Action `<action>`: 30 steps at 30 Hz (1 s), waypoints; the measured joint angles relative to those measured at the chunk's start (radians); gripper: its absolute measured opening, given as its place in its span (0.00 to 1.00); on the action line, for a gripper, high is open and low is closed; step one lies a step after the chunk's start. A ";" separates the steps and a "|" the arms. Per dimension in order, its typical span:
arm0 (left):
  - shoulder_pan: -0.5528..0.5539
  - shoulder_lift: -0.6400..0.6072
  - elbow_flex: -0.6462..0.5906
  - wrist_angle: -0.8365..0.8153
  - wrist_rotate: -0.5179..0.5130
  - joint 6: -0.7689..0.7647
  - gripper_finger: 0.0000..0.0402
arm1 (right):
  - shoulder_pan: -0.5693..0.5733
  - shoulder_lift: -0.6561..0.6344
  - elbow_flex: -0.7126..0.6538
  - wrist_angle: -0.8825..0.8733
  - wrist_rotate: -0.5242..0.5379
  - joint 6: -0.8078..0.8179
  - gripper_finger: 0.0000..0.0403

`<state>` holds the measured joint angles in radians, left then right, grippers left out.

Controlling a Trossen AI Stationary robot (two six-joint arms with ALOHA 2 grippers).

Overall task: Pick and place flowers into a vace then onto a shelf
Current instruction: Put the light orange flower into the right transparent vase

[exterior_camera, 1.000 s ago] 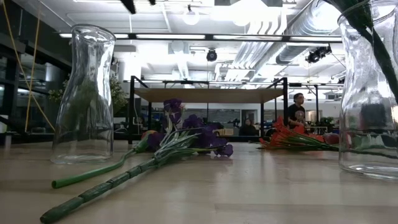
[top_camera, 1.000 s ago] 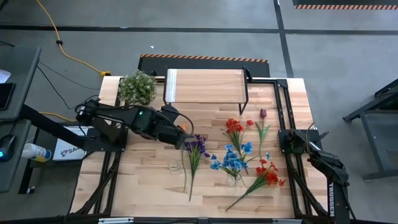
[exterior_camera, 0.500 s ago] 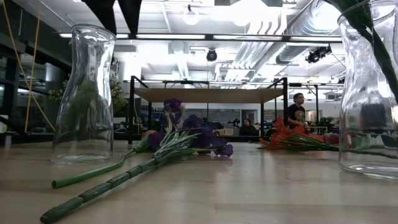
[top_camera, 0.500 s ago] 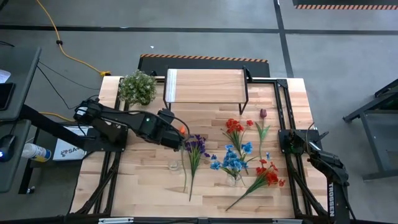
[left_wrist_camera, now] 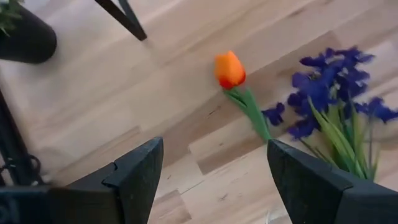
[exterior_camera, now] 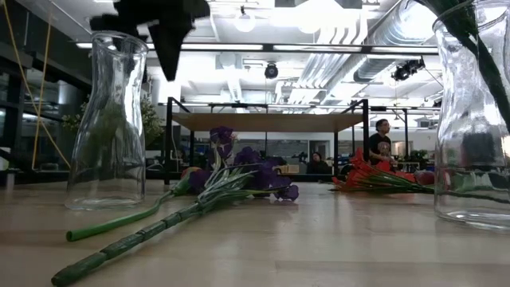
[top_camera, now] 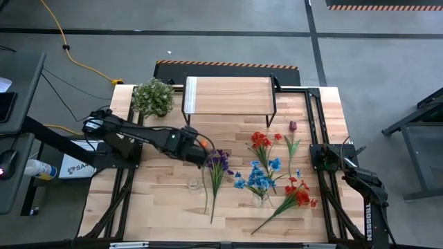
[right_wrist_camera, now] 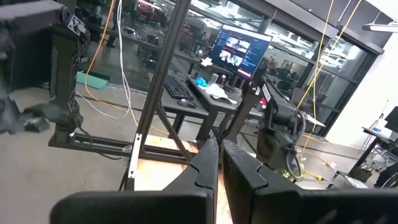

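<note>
An orange tulip [left_wrist_camera: 229, 68] lies flat on the table beside a bunch of purple flowers [left_wrist_camera: 336, 99], both left of centre [top_camera: 218, 163]. My left gripper [left_wrist_camera: 211, 186] hangs open above them, pointing steeply down, with the tulip ahead of its fingers; in the low view it [exterior_camera: 169, 56] shows beside the empty glass vase [exterior_camera: 107, 119]. A second vase [top_camera: 260, 195] holds blue flowers [top_camera: 259, 176]. Red flowers [top_camera: 261, 142] and a dark red tulip [top_camera: 293, 126] lie on the table. The shelf [top_camera: 228, 95] stands at the far edge. My right gripper [right_wrist_camera: 217, 163] waits shut at the table's right side [top_camera: 331, 158].
A bushy potted plant [top_camera: 152, 97] stands at the far left, beside the shelf. More red flowers [top_camera: 297, 197] lie near the right front. The empty vase [top_camera: 194, 184] stands just nearer than the purple blooms. Black frame rails [top_camera: 320, 124] run along the right side.
My left gripper has come down toward the orange tulip and the purple flowers, entering the low view from above, and has tipped further downward. Its fingers have stayed open. The flowers and vases have not moved.
</note>
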<state>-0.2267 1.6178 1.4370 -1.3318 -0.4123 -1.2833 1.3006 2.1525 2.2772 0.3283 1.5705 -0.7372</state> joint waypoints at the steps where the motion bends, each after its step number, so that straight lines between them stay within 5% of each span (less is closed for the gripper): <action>1: 0.012 -0.007 -0.017 0.029 0.012 0.011 0.79 | 0.000 0.000 0.000 0.003 0.000 0.000 0.03; 9: 0.114 -0.017 -0.112 0.313 0.118 0.149 0.79 | 0.000 0.000 0.000 0.013 0.000 0.042 0.03; 17: 0.185 -0.015 -0.250 0.424 0.265 0.156 0.79 | 0.000 0.000 0.000 0.013 0.000 0.065 0.03; 30: 0.203 -0.014 -0.363 0.616 0.322 0.144 0.79 | -0.013 0.000 0.000 0.035 0.000 0.042 0.03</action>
<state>-0.0236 1.6035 1.0745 -0.7161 -0.0906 -1.1391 1.2880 2.1529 2.2768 0.3635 1.5707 -0.6949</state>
